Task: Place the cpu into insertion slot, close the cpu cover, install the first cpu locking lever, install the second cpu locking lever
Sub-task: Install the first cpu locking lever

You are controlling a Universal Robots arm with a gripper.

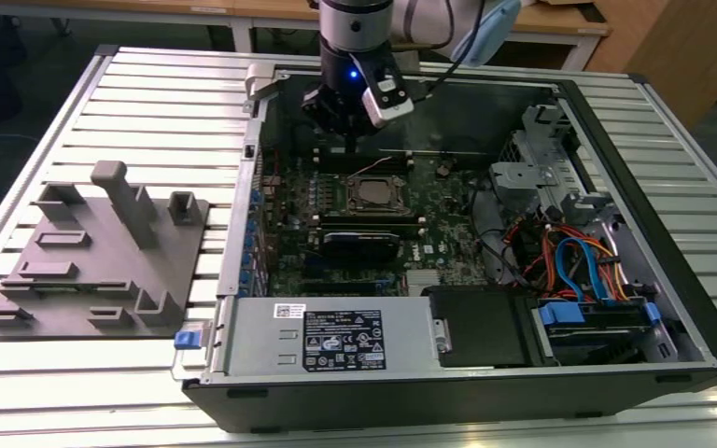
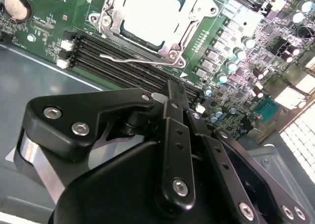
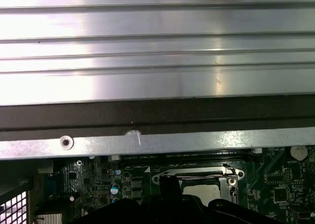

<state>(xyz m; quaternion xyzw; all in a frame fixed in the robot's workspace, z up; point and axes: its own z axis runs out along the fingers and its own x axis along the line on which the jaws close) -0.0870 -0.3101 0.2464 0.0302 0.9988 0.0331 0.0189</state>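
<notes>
The cpu (image 2: pixel 147 15) lies in its socket on the green motherboard, its silver top showing through the window of the cpu cover (image 2: pixel 110 10), which lies flat over it. A thin wire locking lever (image 2: pixel 129 59) runs along the socket edge nearest the gripper and looks unlatched. In the exterior view the socket (image 1: pixel 372 193) sits mid-board. My gripper (image 1: pixel 350 140) hangs above the board just beyond the socket, near the case's far wall. It is black, shut and holds nothing (image 2: pixel 170 93). In the first wrist view its tip (image 3: pixel 170 182) is beside the socket (image 3: pixel 202 184).
The open computer case (image 1: pixel 657 308) lies on a slatted metal table. A power supply (image 1: pixel 333 338) is at the front, and a drive cage with coloured cables (image 1: pixel 583 271) is at the exterior view's right. A grey fixture plate with blocks (image 1: pixel 97 261) lies at its left. Black memory slots (image 2: pixel 113 66) run beside the socket.
</notes>
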